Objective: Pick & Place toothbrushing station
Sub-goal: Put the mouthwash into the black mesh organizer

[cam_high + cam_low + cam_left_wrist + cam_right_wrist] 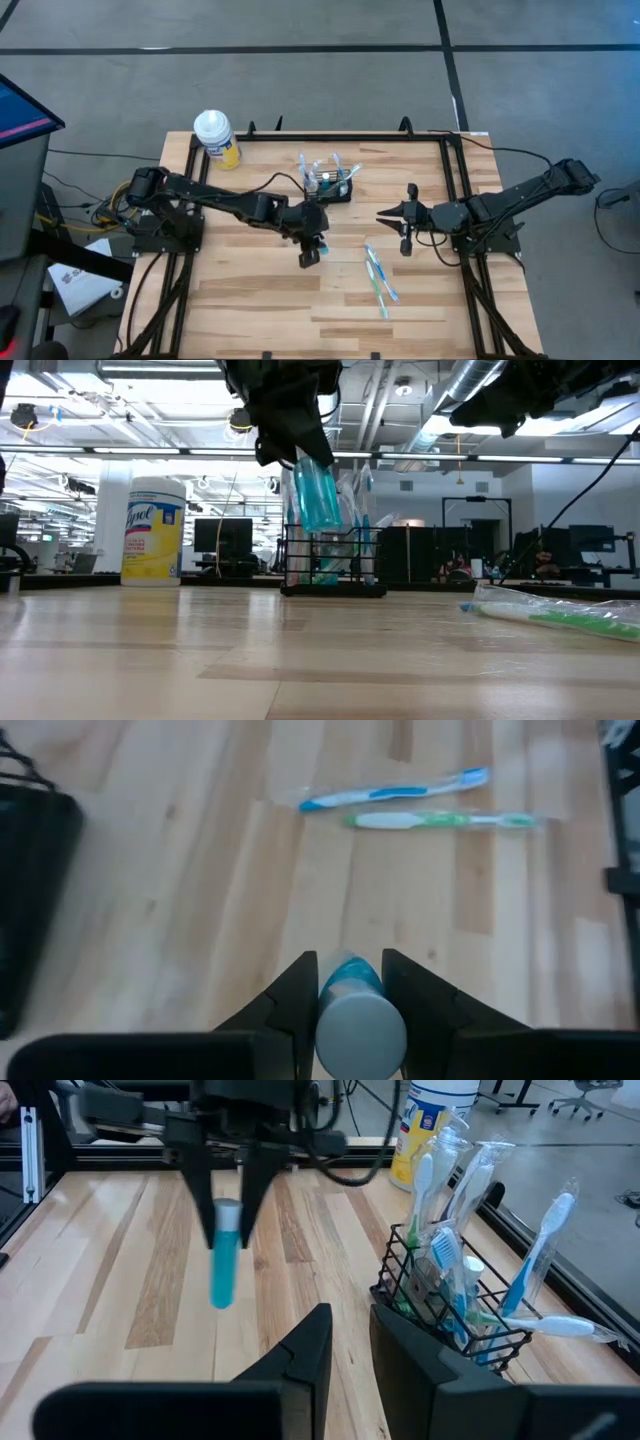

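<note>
The toothbrushing station is a small black wire-mesh holder standing on the wooden table at centre back. It holds several wrapped toothbrushes upright. My left gripper is nearer the front than the holder and is shut on a blue tube with a grey cap. The tube is above the table. My right gripper is to the right of the holder, narrowly open and empty, with its fingers pointing toward the holder. My left gripper pinches the blue tube at its grey-capped top end between its two fingers. The fingers come from above and point down. The tube hangs below them, nearly upright and clear of the table.
A white-capped yellow wipes bottle stands at the table's far left corner. A blue toothbrush and a green one, both wrapped, lie side by side on the table right of centre. Black frame rails run along the table's sides.
</note>
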